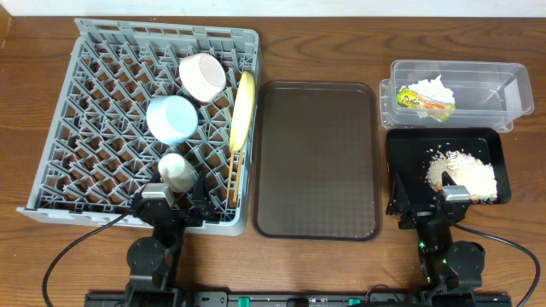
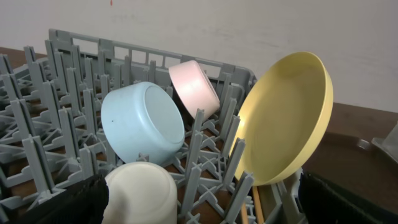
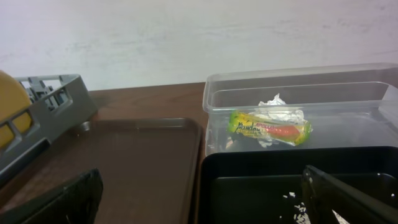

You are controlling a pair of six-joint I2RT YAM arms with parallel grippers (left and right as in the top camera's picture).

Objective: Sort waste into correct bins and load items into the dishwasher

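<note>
The grey dish rack (image 1: 162, 28) holds the pink bowl (image 1: 202, 77), light-blue bowl (image 1: 172, 119), small white cup (image 1: 175, 170), yellow plate (image 1: 244, 109) standing on edge, and chopsticks (image 1: 233, 175). My left gripper (image 1: 171, 205) is open and empty at the rack's near edge, with the cup (image 2: 142, 196) between its fingers (image 2: 205, 208). The clear tub (image 1: 512, 72) holds the wrapper (image 1: 426, 102) and tissue (image 1: 433, 87). The black tray (image 1: 409, 145) holds the crumbs (image 1: 461, 173). My right gripper (image 1: 435, 209) is open and empty at its near edge (image 3: 205, 205).
The dark-brown serving tray (image 1: 317, 162) lies between the rack and the bins with nothing on it. The clear tub stands behind the black tray at the far right. Cables loop from both grippers out to the sides and down over the table's front edge.
</note>
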